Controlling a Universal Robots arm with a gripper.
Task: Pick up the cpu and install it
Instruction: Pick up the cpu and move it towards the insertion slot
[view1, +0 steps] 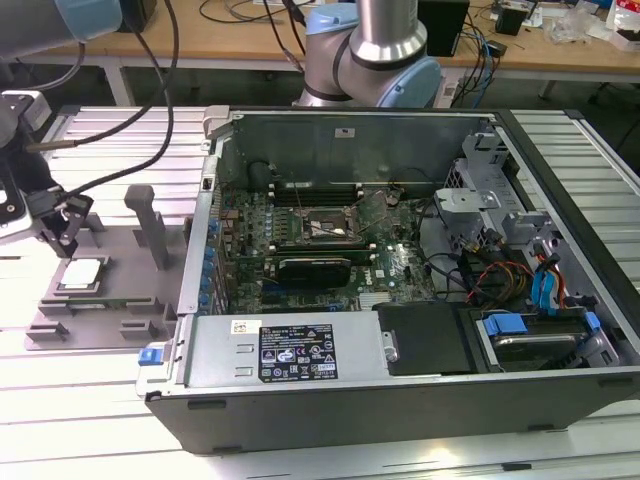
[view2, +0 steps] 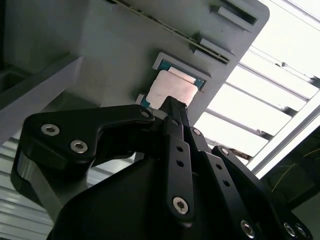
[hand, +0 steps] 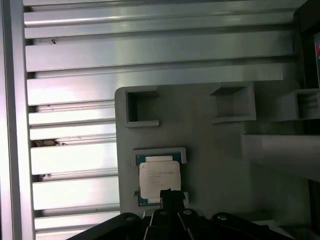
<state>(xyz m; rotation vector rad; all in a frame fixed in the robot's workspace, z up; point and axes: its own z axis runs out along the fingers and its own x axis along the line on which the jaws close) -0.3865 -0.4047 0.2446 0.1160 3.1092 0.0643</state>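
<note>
In the exterior view, the gripper (view1: 62, 232) hangs at the far left over a grey tray (view1: 120, 292) on the slatted table (view1: 90, 420). It is closed, and it has nothing lifted. The cpu (view1: 82, 272) lies flat in a pocket of the tray, silver top up, just at the gripper's 5 o'clock. In both wrist views the gripper's tip (view2: 172, 105) (hand: 170, 194) overlaps one edge of the cpu (view2: 172, 87) (hand: 159, 179), which sits square in its grey pocket on the tray (view2: 100, 50) (hand: 215, 165); contact cannot be told. At the tray's 3 o'clock stands the open case (view1: 400, 400), side panel off. The socket (view1: 318, 228) sits on the board inside, well apart from the cpu, at about its 3 o'clock. The arm's base (view1: 370, 45) rises at the case's 12 o'clock.
</note>
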